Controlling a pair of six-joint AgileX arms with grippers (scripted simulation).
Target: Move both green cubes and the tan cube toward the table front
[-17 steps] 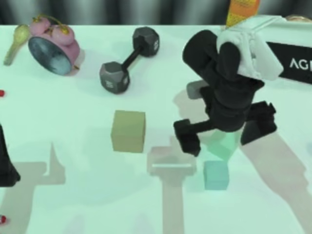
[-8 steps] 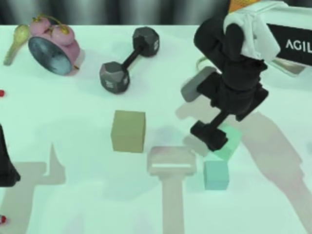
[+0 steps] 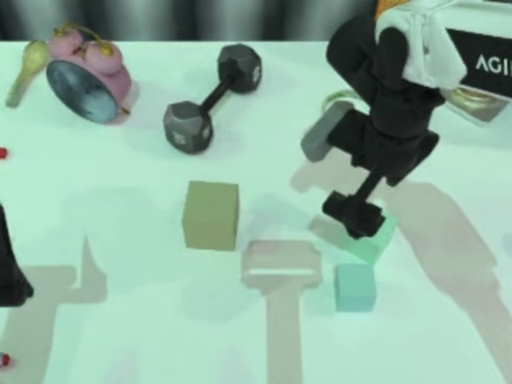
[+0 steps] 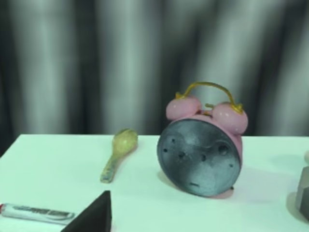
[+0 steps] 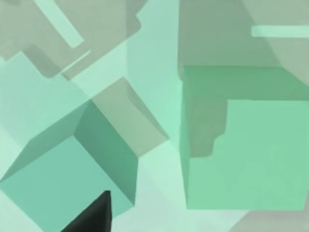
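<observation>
The right end effector (image 3: 362, 218) hangs over the mint green cube (image 3: 371, 242) on the right half of the desk (image 3: 120, 320), one dark finger covering the cube's far-left corner, and I cannot tell whether it is released or clenched. The teal cube (image 3: 355, 287) sits just nearer than the mint one, and the tan cube (image 3: 210, 215) stands well apart to their left, near the middle. The left end effector (image 3: 10, 276) is parked at the left edge.
</observation>
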